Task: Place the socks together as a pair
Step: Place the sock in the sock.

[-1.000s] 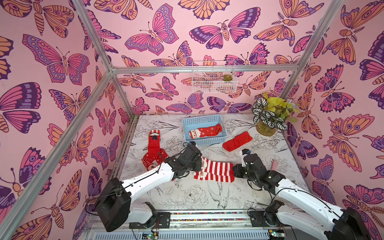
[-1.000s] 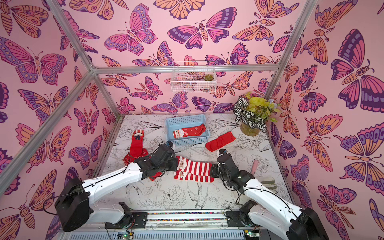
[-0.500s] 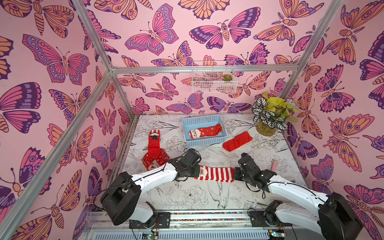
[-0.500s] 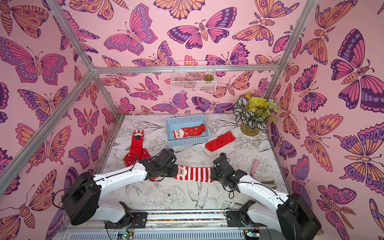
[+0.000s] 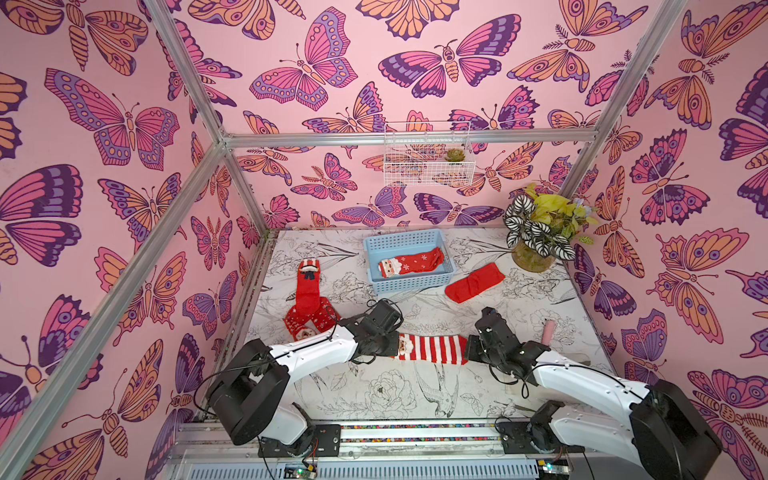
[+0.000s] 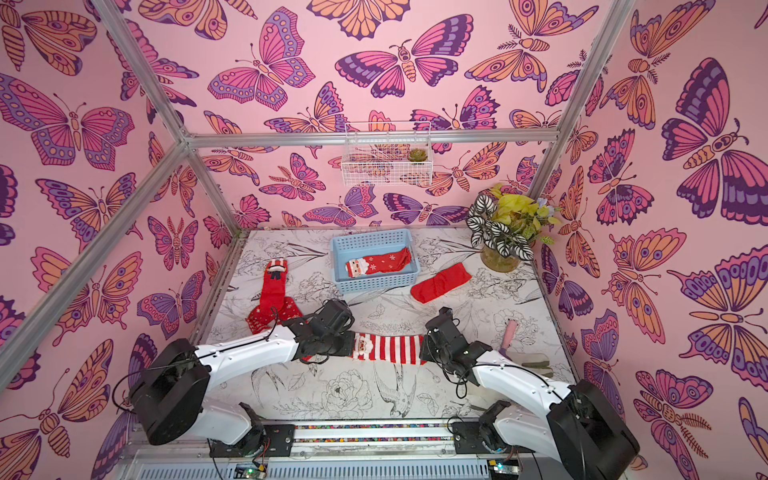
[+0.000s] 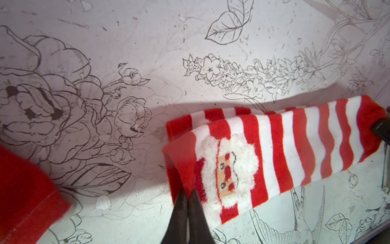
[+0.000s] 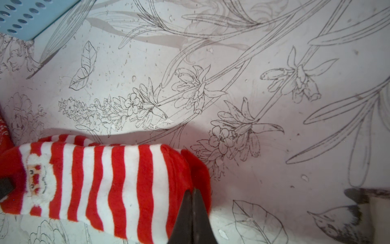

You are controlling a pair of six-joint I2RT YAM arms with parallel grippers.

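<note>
1. A striped Santa sock (image 5: 432,349), red and white with a fluffy Santa face at the cuff, is seen in both top views. It is stretched between the two arms over the near middle of the table (image 5: 395,395).
2. The left claw (image 7: 187,193) is closed narrow. Its tips are pressed together on the red cuff edge, just beside the Santa face.
3. The right claw (image 8: 192,191) is closed in the same way, and the red toe end of the same sock is pinched in it.
4. A second striped sock (image 7: 211,115) is seen directly behind the first one, with only one long edge showing. Whether it is gripped too cannot be told.
5. A blue basket (image 5: 409,284) is placed toward the back of the table, and a snowflake Santa sock (image 5: 411,264) is laid inside it.
6. A plain red sock (image 5: 473,282) is found flat on the table between the basket and a potted plant (image 5: 540,232) — near the basket, but apart from it.
7. On the left side a red sock with a face cuff (image 5: 308,286) is laid lengthwise. Its near end touches a snowflake-patterned sock (image 5: 299,326) just beside the left arm.
</note>
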